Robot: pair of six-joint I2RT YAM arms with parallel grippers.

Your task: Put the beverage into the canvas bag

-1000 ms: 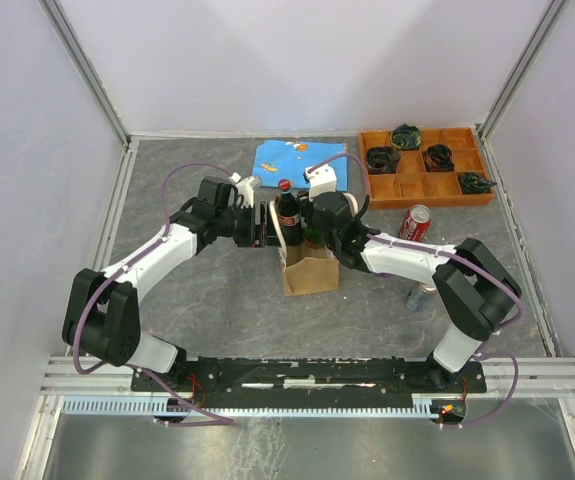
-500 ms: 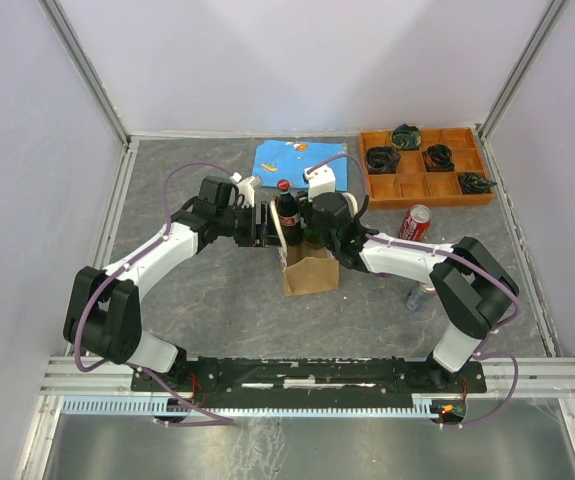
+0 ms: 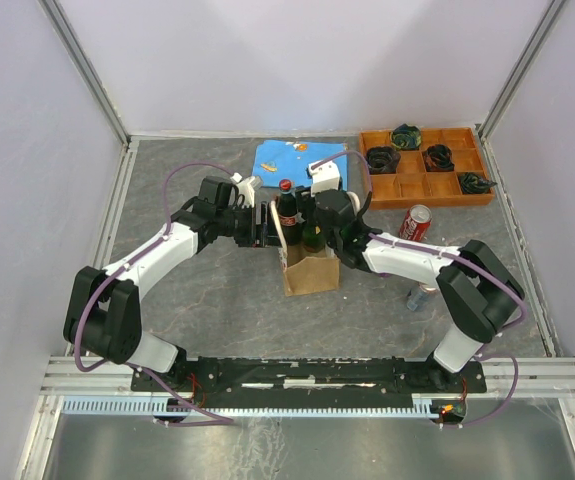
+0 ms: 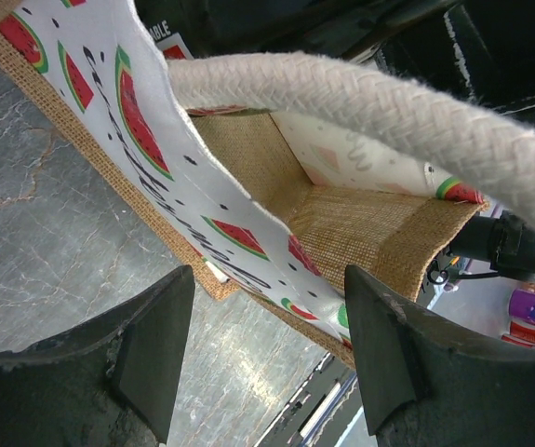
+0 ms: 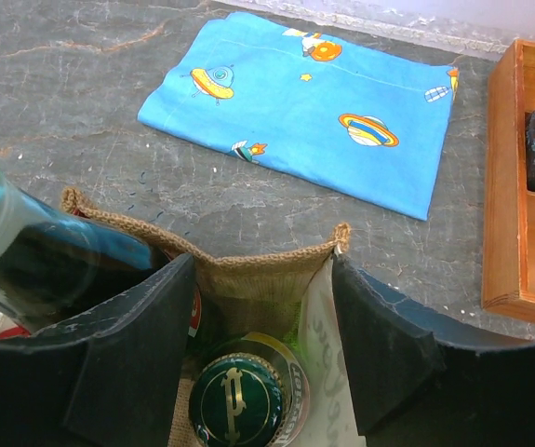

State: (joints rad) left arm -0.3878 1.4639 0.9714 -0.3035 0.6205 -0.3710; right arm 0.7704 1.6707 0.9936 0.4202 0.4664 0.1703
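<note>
The canvas bag [image 3: 310, 272] stands upright mid-table, tan with a watermelon-print side [image 4: 155, 140] and a cream rope handle [image 4: 360, 102]. A green-capped glass bottle [image 5: 241, 400] stands inside it, its top just showing from above [image 3: 313, 238]. A cola bottle with a red cap [image 3: 286, 210] also stands in the bag at the far left. My right gripper [image 5: 262, 265] is open just above the green bottle, its fingers either side of the bag's mouth and off the bottle. My left gripper [image 4: 269, 275] is open beside the bag's left side [image 3: 264, 228], holding nothing.
A blue patterned cloth [image 3: 297, 158] lies behind the bag. A wooden compartment tray [image 3: 427, 199] with dark coiled items sits at the back right. A red soda can [image 3: 415, 221] stands in front of it. A silver-grey can stands by the right arm.
My right gripper has opened wider, leaving the green bottle inside. The left arm has hardly moved.
</note>
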